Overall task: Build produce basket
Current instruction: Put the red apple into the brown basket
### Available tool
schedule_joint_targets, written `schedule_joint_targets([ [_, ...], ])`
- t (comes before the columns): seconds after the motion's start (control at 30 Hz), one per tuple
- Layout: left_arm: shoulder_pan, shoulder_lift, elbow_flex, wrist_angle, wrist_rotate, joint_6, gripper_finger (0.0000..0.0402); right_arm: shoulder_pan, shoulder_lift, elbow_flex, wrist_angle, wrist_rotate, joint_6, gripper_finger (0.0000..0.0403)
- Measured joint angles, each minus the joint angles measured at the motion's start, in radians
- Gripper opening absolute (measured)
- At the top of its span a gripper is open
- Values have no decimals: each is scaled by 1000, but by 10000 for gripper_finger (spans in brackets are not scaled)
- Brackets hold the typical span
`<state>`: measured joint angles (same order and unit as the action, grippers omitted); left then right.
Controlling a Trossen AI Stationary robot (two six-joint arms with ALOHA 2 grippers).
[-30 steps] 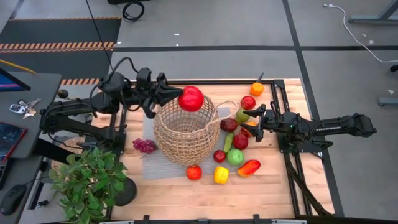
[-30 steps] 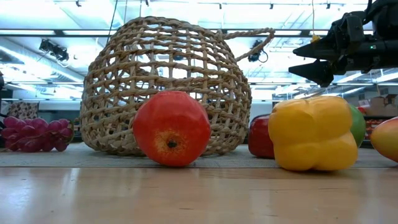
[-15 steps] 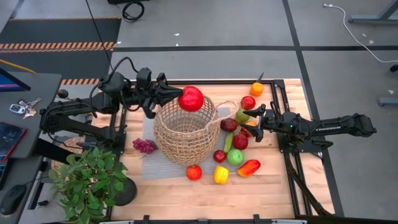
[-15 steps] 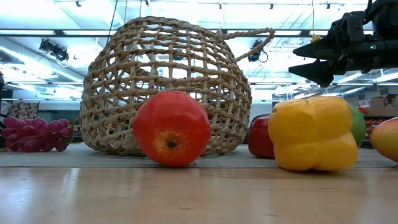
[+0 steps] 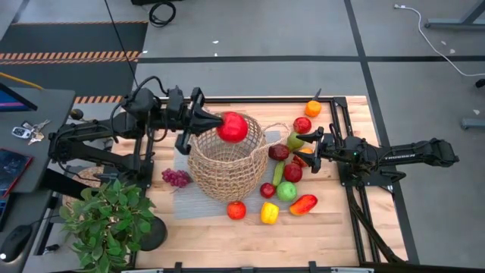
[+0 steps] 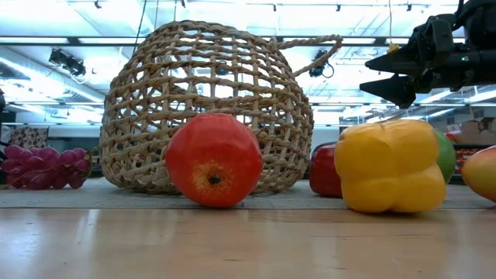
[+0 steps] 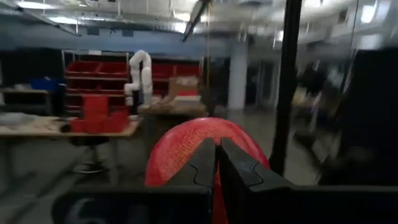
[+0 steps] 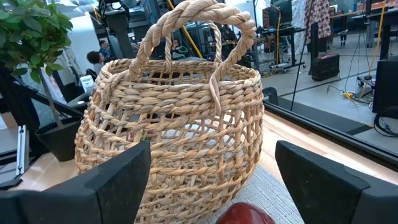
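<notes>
The tan wicker basket [image 5: 225, 163] stands upright on a grey mat [image 5: 184, 199] at mid-table. My left gripper [image 5: 212, 123] is shut on a round red fruit [image 5: 233, 127] over the basket's far rim. The fruit also shows in the left wrist view [image 7: 180, 149]. My right gripper [image 5: 307, 144] is open and empty, hovering at the basket's right, and also shows in the low view [image 6: 395, 77]. Beneath it lie a dark-red piece [image 5: 278, 152] and a green pear [image 5: 294, 140]. Its fingers face the basket's loop handle [image 8: 199, 25]. My left gripper pinches the red fruit between its two fingers at the side nearest the arm [image 7: 186, 146]. The fingers [image 7: 205, 165] stand almost together and hide the exact spot. They come level from the table's left. The fruit is lifted clear, above the basket's mouth.
Loose produce lies right of and in front of the basket: an orange [image 5: 313, 108], red apples [image 5: 302, 125] [image 5: 236, 210], a green fruit [image 5: 286, 191], a yellow pepper [image 5: 269, 213] and a red-orange pepper [image 5: 303, 204]. Purple grapes [image 5: 176, 177] lie at its left. A potted plant [image 5: 106, 220] stands near left.
My left gripper has gone a little toward the table's front edge and down with the red fruit, which now sits lower over the basket's mouth. My right gripper has kept still.
</notes>
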<state>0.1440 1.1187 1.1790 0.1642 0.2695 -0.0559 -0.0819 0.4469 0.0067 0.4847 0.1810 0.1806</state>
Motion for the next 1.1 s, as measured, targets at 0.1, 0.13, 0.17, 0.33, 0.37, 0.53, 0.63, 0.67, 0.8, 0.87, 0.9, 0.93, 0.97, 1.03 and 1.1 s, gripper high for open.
schedule_joint_targets([
  [0.1,0,0,0,-67,3,162,14,0,0,0,0,0,0,348],
  [0.13,0,0,0,-82,11,218,14,0,0,0,0,0,0,348],
  [0.17,0,0,0,-93,22,263,14,0,0,0,0,0,0,348],
  [0.33,-4,0,0,-96,114,299,12,0,0,0,0,0,0,348],
  [0.37,-4,0,0,-97,142,294,11,0,0,0,0,0,0,348],
  [0.53,-4,0,0,-103,281,229,11,0,0,0,0,0,0,348],
  [0.63,-4,0,0,-133,319,224,11,0,0,0,0,0,0,348],
  [0.67,-4,0,0,-146,320,224,11,0,0,0,0,0,0,348],
  [0.8,-4,0,0,-177,320,225,10,0,0,0,0,0,0,348],
  [0.87,-4,0,0,-191,321,226,10,0,0,0,0,0,0,348],
  [0.9,-4,0,0,-200,324,236,10,0,0,0,0,0,0,348],
  [0.93,-4,0,0,-211,329,254,10,0,0,0,0,0,0,348],
  [0.97,-4,0,0,-224,331,277,10,0,0,0,0,0,0,348],
  [1.03,-4,0,0,-255,331,325,10,0,0,0,0,0,0,348],
  [1.1,-4,0,0,-282,330,381,10,0,0,0,0,0,0,348],
])
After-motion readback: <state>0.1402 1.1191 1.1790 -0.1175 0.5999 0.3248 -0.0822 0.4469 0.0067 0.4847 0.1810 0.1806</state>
